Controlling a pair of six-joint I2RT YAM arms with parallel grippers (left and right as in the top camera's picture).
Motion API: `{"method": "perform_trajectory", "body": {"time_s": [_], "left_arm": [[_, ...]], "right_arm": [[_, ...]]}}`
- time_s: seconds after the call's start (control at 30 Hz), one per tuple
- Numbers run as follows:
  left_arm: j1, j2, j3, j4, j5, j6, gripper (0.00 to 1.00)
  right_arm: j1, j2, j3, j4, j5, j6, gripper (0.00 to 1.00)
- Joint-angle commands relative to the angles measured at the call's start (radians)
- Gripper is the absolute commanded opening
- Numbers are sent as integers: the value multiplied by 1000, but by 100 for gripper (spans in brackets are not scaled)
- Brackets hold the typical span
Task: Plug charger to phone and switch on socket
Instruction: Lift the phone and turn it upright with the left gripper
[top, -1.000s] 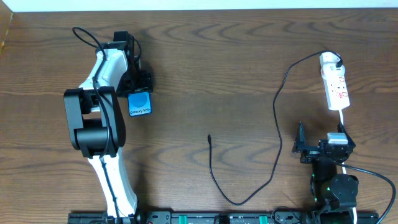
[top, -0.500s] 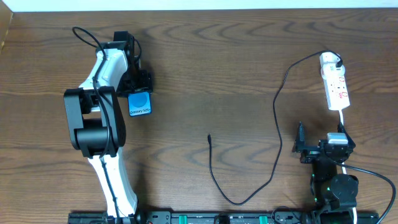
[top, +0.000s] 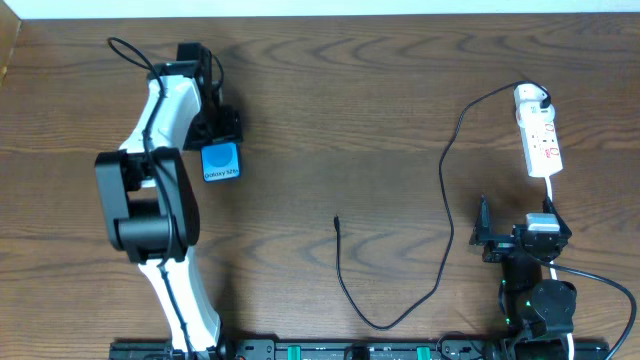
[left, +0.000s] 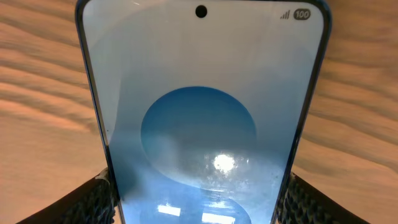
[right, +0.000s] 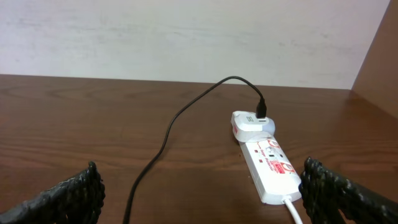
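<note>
Item: phone (left: 199, 124), stiff, slick glass, fragile; I hold its long edges, left fingers (left: 93, 202) clamped; charger tip (top: 336, 220), light, floppy; right fingers (right: 62, 202) apart.

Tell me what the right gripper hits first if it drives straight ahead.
If it is low enough to hit anything on the table, probably the socket: its near end lies just inside the right gripper's open fingers, right of centre; the charger runs left of centre. Height above the table is unclear, so it may or may not pass over.

White-and-black left arm (top: 160, 120), black cable (top: 130, 52)
</note>
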Motion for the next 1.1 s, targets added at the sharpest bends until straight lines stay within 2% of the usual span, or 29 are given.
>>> {"method": "perform_trajectory", "body": {"time_s": [0.0, 0.13, 0.4, 0.53, 0.73, 0.9, 1.07], "left_arm": [[-2, -81, 25, -13, -6, -3, 7], [-2, -113, 25, -34, 106, -30, 7], [-2, -115, 24, -55, 568, -190, 7], [-2, -115, 24, -56, 782, -334, 8], [-2, -115, 24, -101, 1074, -614, 7], [-2, -115, 24, -112, 1297, -631, 7], [-2, -115, 24, -112, 1415, -631, 7]], "right_arm": [[-6, -7, -2, -5, -2, -11, 99], [-6, -7, -2, -5, -2, -12, 99], [-6, -7, -2, -5, -2, -12, 99], [-6, -7, -2, -5, -2, -12, 99], [-6, -7, -2, -5, -2, -12, 99], [-6, -7, -2, -5, -2, -12, 99], [-6, -7, -2, -5, -2, -12, 99]]}}
